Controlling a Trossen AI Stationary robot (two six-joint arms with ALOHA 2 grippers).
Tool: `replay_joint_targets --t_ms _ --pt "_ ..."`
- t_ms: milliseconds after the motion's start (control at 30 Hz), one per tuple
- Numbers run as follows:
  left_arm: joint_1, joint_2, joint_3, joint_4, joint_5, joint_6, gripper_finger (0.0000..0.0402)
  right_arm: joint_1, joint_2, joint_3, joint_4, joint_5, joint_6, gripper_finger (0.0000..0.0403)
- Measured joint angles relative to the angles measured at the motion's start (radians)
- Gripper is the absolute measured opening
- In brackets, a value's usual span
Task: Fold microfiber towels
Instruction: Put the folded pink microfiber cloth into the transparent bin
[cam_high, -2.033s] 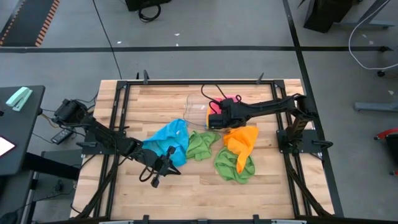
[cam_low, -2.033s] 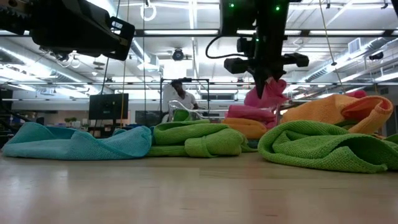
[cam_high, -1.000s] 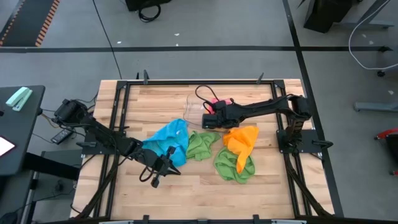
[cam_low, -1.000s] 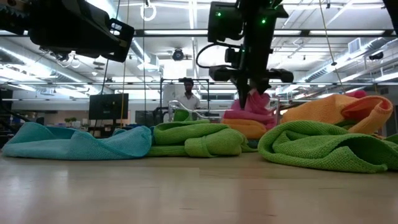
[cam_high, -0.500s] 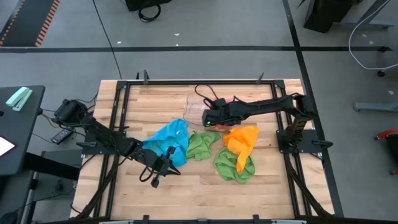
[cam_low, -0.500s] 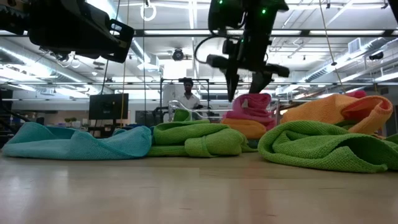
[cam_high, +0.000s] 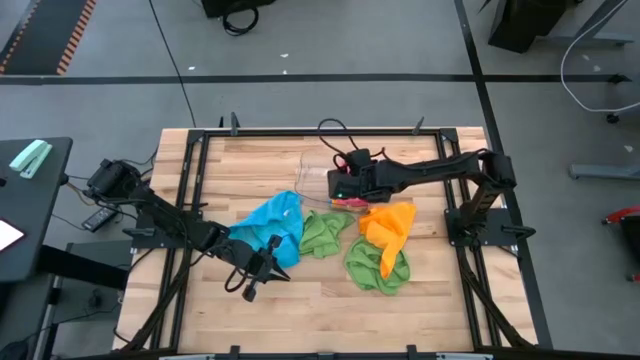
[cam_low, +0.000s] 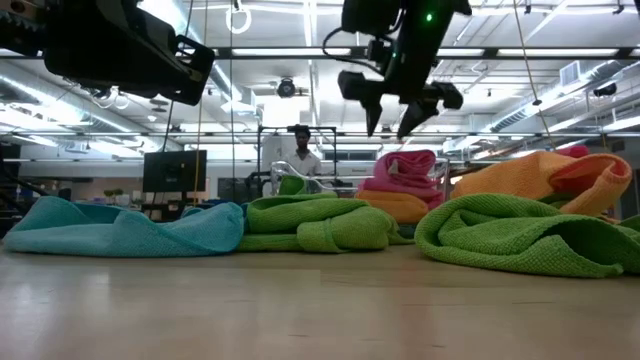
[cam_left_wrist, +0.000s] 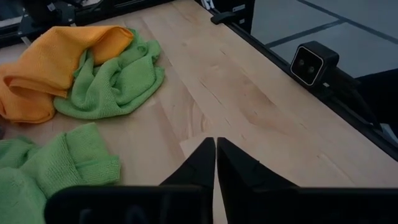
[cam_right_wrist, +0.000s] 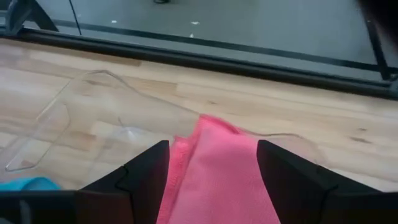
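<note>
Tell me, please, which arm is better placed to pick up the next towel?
The right, probably. The left end effector hangs shut beside the blue towel, at the near-left of the pile. The right end effector is open above the pink towel in the clear tray.

Two dark jointed arms, black looping cable (cam_high: 335, 135), wedge-shaped jaws
</note>
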Motion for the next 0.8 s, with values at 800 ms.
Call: replay_joint_targets --t_ms 800 --pt "0.0 0.0 0.0 0.001 0.0 -0.006 0.0038 -0.004 -0.04 -0.183 0.275 -0.083 0.02 0.0251"
